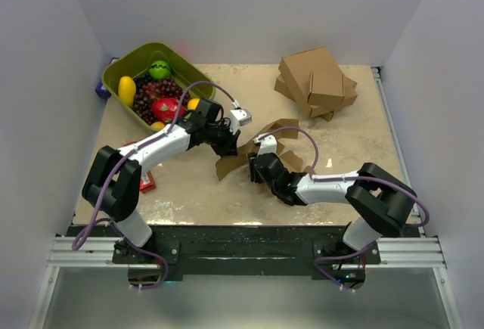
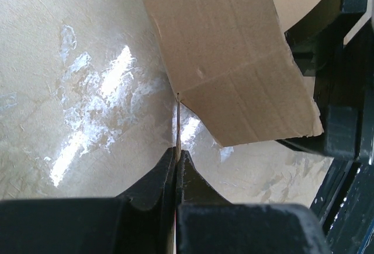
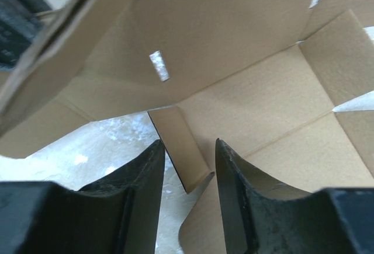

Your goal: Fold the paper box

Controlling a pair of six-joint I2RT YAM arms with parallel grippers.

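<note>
The paper box (image 1: 229, 166) is an unfolded brown cardboard piece with creased panels and flaps, lying mid-table between both grippers. My left gripper (image 1: 231, 145) is shut on a thin edge of one panel; in the left wrist view (image 2: 177, 149) the edge stands pinched between the jaws and a panel of the box (image 2: 228, 61) hangs beyond. My right gripper (image 1: 259, 166) is open at the box's right side. In the right wrist view (image 3: 187, 149) a narrow flap (image 3: 177, 140) stands between the spread fingers, with the box's inner panels (image 3: 274, 108) behind.
A green basket (image 1: 121, 73) of fruit stands at the back left. A cluster of larger brown cartons (image 1: 316, 81) lies at the back right. A red packet (image 1: 147, 181) lies under the left arm. The right gripper's black body (image 2: 342, 90) is close in the left wrist view.
</note>
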